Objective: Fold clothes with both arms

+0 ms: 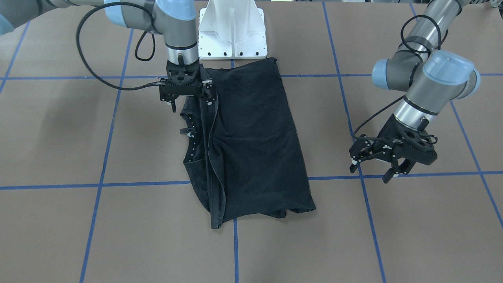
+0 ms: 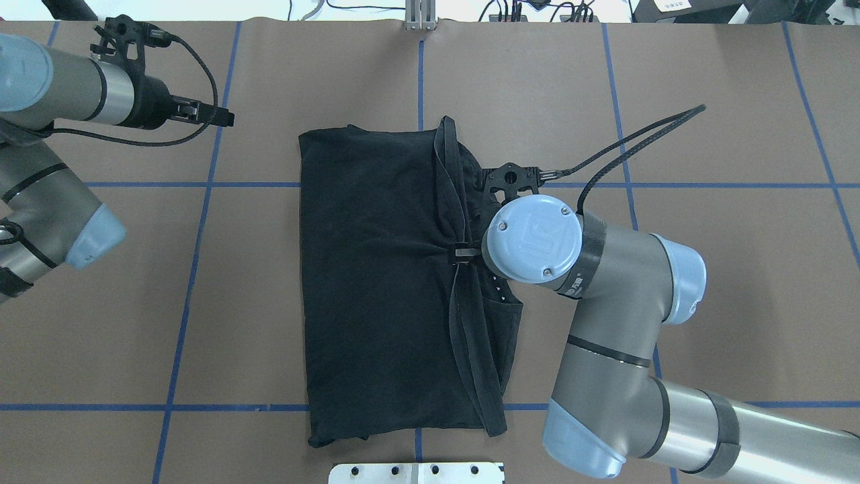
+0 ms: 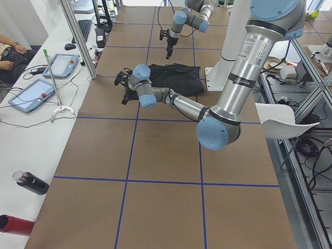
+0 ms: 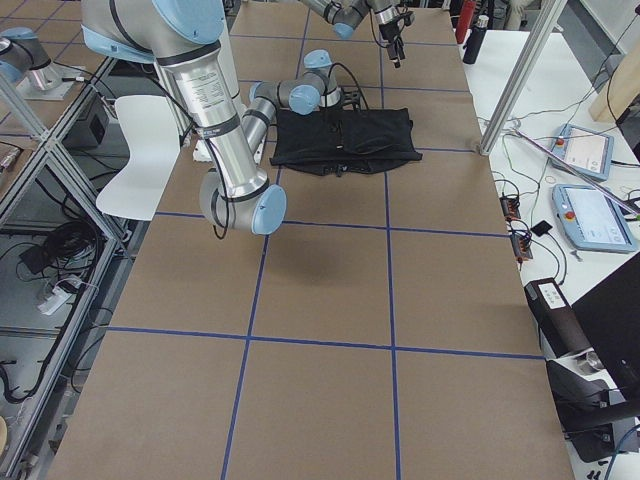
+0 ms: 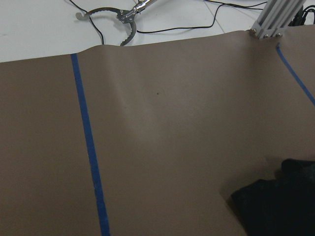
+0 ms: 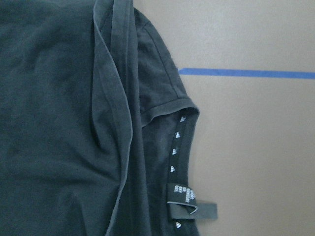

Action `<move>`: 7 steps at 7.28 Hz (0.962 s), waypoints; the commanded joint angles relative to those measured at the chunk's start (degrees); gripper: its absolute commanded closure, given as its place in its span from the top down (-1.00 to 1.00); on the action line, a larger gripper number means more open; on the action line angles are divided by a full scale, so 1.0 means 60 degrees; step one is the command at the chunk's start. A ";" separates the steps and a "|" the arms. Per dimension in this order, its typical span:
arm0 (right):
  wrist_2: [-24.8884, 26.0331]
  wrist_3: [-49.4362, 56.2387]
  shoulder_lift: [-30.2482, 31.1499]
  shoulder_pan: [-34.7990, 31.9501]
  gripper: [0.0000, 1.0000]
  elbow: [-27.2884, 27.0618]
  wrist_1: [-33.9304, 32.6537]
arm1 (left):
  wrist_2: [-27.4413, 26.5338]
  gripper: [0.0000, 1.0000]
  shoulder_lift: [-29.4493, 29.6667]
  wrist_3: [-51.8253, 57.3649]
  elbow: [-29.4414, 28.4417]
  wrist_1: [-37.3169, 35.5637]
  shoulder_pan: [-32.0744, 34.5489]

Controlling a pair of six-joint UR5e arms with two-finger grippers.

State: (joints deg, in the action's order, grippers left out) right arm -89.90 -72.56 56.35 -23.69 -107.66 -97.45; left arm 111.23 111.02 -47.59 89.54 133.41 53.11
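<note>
- The table (image 1: 393, 236) is covered in brown sheeting, crossed by blue tape lines (image 1: 137, 184) that form a grid.
- The right arm (image 2: 618, 316) reaches in over the shirt's collar side, with its wrist pointing straight down.
- The left arm (image 1: 428, 82) is bent over bare table, well away from the shirt on the robot's left.
- The black T-shirt (image 1: 251, 137) lies in the middle of the table, just in front of the base. It is folded into a long strip that runs away from the robot, with the collar toward the robot's right. A loose edge of cloth stands up as a ridge along the strip, and creases run in toward the right tool.
- The white base (image 1: 232, 31) is bolted at the robot's edge of the table.
- The right tool (image 1: 190, 104) is low over the shirt with its fingers spread wide. One finger (image 2: 463, 254) is above the ridge, and the other is beside the collar.
- The left tool (image 1: 371, 169) hangs above the table with its fingers wide apart, holding nothing.
- A small neck label (image 6: 184, 196) sticks out at the collar, with a row of small white marks (image 6: 176, 142) along the neckband.
</note>
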 commanded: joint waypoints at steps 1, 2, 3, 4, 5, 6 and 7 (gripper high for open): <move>0.0188 -0.0329 -0.1006 0.0461 0.73 0.1337 -0.0483 | -0.0051 1.00 -0.0134 -0.0052 0.0326 -0.0248 -0.0107; 0.0159 -0.0228 -0.1346 0.0608 0.70 0.1853 -0.0834 | -0.0051 1.00 -0.0134 -0.0052 0.0312 -0.0248 -0.0107; 0.0043 -0.0154 -0.1596 0.0638 0.62 0.1844 -0.1592 | -0.0051 1.00 -0.0134 -0.0052 0.0312 -0.0248 -0.0107; 0.0041 -0.0168 -0.1729 0.0899 0.52 0.1844 -0.2049 | -0.0066 1.00 -0.0134 -0.0052 0.0312 -0.0234 -0.0107; 0.0041 -0.0153 -0.1686 0.1076 0.24 0.1873 -0.2083 | -0.0066 1.00 -0.0134 -0.0052 0.0312 -0.0234 -0.0107; 0.0041 -0.0153 -0.1759 0.1194 0.05 0.1888 -0.2112 | -0.0066 1.00 -0.0134 -0.0052 0.0312 -0.0234 -0.0107; 0.0041 -0.0153 -0.1759 0.1268 0.05 0.1946 -0.2112 | -0.0066 1.00 -0.0134 -0.0052 0.0326 -0.0234 -0.0107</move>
State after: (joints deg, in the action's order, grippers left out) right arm -89.64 -73.49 45.96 -16.84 -96.32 -109.88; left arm 110.83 110.21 -47.90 91.43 132.01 52.47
